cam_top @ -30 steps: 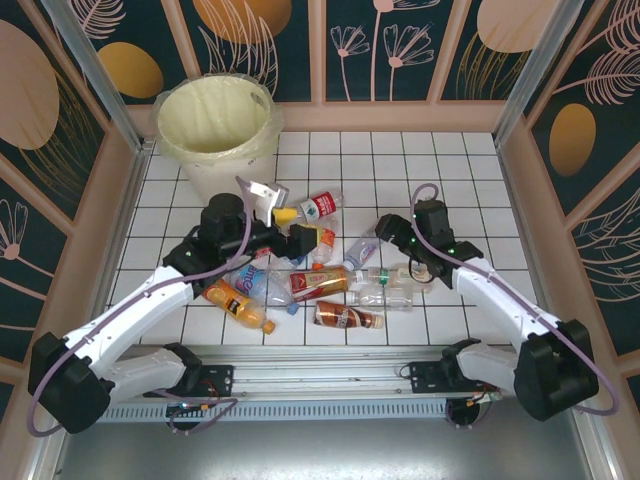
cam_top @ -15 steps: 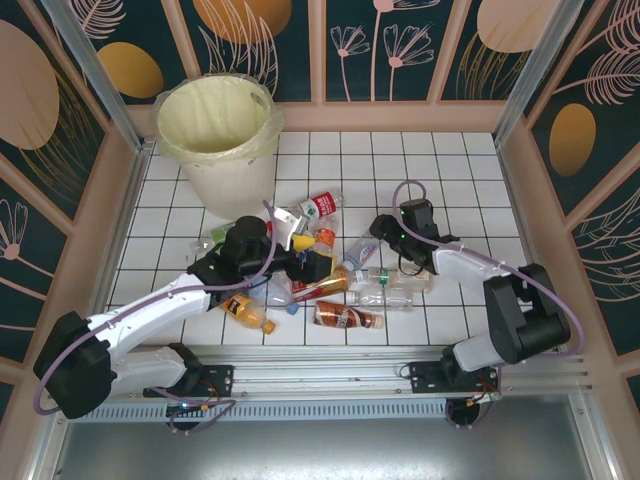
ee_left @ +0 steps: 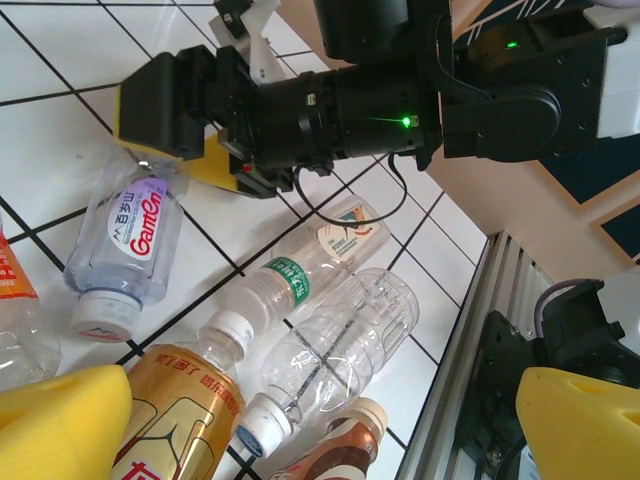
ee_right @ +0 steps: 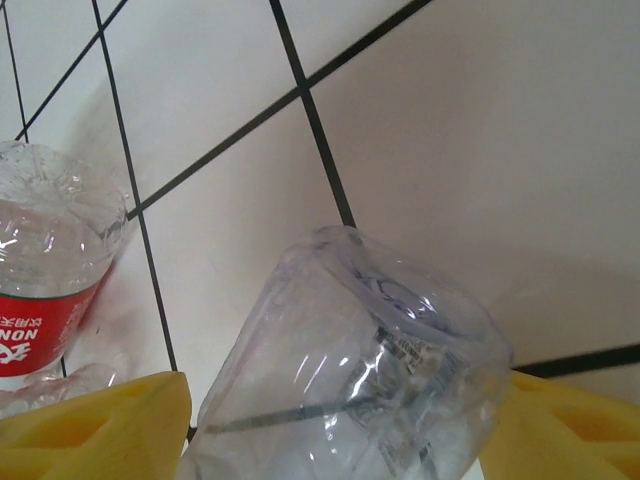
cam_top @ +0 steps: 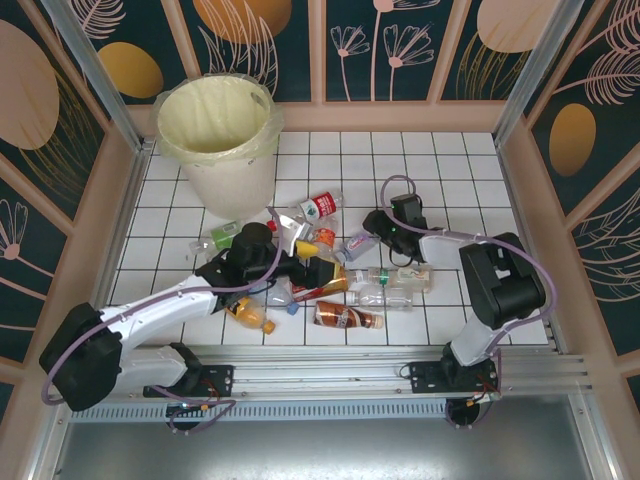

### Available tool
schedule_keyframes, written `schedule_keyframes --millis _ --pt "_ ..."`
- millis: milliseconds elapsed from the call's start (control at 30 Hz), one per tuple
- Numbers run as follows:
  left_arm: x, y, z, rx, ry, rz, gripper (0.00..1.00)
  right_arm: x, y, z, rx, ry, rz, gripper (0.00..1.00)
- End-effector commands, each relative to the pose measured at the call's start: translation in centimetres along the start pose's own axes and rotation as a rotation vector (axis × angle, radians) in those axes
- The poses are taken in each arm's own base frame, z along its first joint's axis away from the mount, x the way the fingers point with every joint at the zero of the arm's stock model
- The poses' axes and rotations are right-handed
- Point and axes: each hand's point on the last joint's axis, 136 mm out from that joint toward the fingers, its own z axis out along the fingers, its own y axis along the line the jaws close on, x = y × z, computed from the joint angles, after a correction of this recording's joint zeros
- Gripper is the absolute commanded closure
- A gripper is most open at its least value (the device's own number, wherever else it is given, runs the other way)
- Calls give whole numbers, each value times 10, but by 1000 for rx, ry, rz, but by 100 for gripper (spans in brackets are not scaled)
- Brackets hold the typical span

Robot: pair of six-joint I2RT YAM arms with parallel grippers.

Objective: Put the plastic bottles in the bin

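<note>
Squarely inside the right tool (ee_right: 330, 440) lies a bottle (ee_right: 350, 370).

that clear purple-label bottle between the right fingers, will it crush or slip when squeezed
The purple-label bottle looks empty and thin-walled, so it is probably light and may dent under the right gripper. It is smooth, round and lying on its side, so it will likely roll or slip if nudged.

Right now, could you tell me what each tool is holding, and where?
Left tool: open, nothing held. Right tool flanks a clear bottle at its base end; whether it grips cannot be told.
</note>
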Motion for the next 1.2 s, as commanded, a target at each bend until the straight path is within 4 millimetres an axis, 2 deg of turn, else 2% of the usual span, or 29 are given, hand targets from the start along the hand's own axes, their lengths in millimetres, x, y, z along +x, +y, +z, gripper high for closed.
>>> schedule_keyframes --millis 0,233,333,533,767,1000,1167 --pt "-4 -3 4 17 -17 -7 2 -10 12 6 -35 -21 -1 29" --pt "4 2 12 0 10 -22 1 -15 18 15 -45 -31 -31 33" --pt "9 5 15 -8 25 -25 2 -16 18 21 -38 -24 -42 27" --pt "10 5 17 -13 29 -27 2 -22 19 34 11 -15 -41 27" --pt "14 8 21 -23 43 -30 2 -25 30 48 13 -9 -65 32" --pt "14 9 22 -26 48 -31 1 -26 36 60 34 1 -86 31" --pt "14 10 23 -28 46 -30 1 -28 40 59 28 -8 -102 37"
